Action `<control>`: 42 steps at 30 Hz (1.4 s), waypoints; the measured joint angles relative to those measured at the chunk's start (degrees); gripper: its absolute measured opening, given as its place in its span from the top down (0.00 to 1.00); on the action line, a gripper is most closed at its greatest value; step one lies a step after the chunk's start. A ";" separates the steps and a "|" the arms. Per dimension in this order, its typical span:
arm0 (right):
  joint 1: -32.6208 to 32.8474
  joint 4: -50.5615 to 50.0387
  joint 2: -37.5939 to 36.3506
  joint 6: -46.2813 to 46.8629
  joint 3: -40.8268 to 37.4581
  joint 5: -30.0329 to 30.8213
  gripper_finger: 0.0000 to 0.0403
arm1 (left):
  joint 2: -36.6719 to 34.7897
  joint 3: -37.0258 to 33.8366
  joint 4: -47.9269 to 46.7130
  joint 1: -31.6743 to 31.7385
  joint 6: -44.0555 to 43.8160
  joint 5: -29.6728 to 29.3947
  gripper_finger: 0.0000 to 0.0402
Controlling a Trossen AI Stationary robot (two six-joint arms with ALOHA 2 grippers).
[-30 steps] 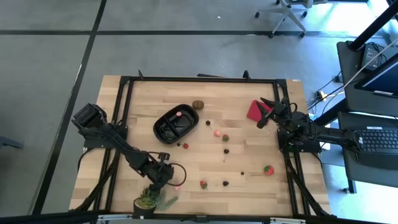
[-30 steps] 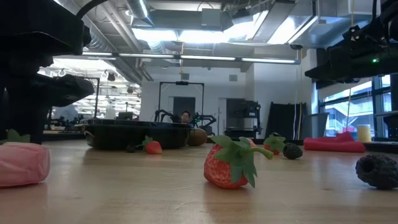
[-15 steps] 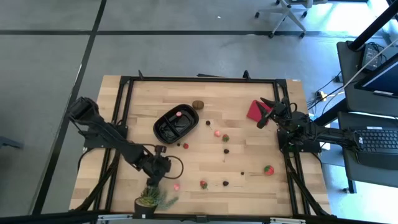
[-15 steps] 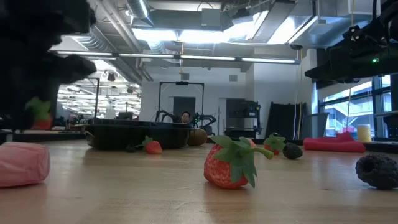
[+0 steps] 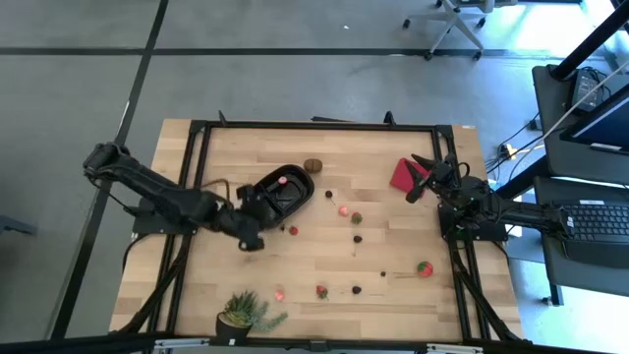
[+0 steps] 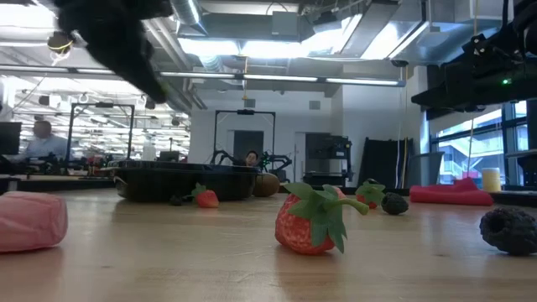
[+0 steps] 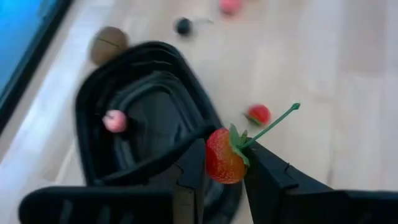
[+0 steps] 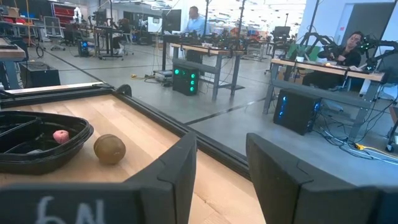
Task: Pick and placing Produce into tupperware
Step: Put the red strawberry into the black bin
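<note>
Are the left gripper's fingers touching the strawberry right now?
Touching. The left wrist view shows the strawberry pinched between the left gripper's two fingers, above the black tray.

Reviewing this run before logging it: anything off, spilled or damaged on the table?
Nothing stands out. Loose produce is simply unsorted, the tupperware sits flat, and the left gripper holds a strawberry over it.

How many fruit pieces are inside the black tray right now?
1: a pink piece lies in the tray, at the end away from the left gripper. That gripper holds a strawberry over the tray's other end and may hide more.
</note>
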 joint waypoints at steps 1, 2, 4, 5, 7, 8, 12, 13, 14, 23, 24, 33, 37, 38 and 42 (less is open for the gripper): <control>0.01 0.01 0.00 0.00 0.01 -0.02 0.65 | -0.42 0.00 0.03 1.28 -0.25 -0.02 0.81; 0.00 0.01 0.00 0.00 -0.01 0.00 0.65 | -0.57 0.00 0.16 2.52 -0.39 -0.02 0.80; 0.00 0.01 0.00 0.00 0.01 -0.01 0.65 | -0.64 0.00 0.59 4.85 -1.15 0.14 0.79; 0.00 0.01 0.00 -0.01 0.00 0.00 0.65 | -0.67 0.00 0.62 6.05 -1.65 0.38 0.78; 0.00 0.00 0.00 -0.01 0.00 -0.01 0.65 | -0.67 0.00 0.62 8.08 -1.81 1.41 0.78; 0.00 0.01 0.00 -0.02 -0.01 0.00 0.65 | -0.65 0.00 0.55 8.89 -1.87 2.10 0.79; 0.00 -0.01 0.00 -0.05 0.01 0.00 0.65 | -0.65 0.00 0.47 11.33 -1.91 4.01 0.82; 0.00 -0.01 0.00 -0.05 0.01 0.00 0.65 | -0.65 0.00 0.47 11.77 -1.99 4.68 0.82; 0.01 0.00 0.00 -0.06 0.01 -0.01 0.65 | -0.65 0.00 0.47 12.21 -2.36 5.24 0.82; 0.00 -0.01 0.00 -0.24 -0.01 0.00 0.65 | -0.65 0.00 0.27 15.63 -5.41 6.94 0.78; 0.02 -0.01 0.00 -0.24 0.01 -0.02 0.65 | -0.65 0.00 0.27 15.92 -5.42 7.28 0.80; 0.02 -0.01 0.00 -0.26 0.01 0.00 0.65 | -0.63 0.00 0.25 18.20 -4.73 8.63 0.79; 0.00 -0.03 0.00 -0.25 0.01 -0.01 0.65 | -0.63 0.00 0.33 18.69 -4.81 8.93 0.78; 0.01 -0.01 0.00 -0.25 0.00 0.00 0.65 | -0.63 0.00 0.47 19.05 -4.69 8.98 0.78; 0.01 -0.01 0.00 -0.26 0.01 -0.01 0.65 | -0.63 0.00 0.82 21.03 -5.81 9.88 0.81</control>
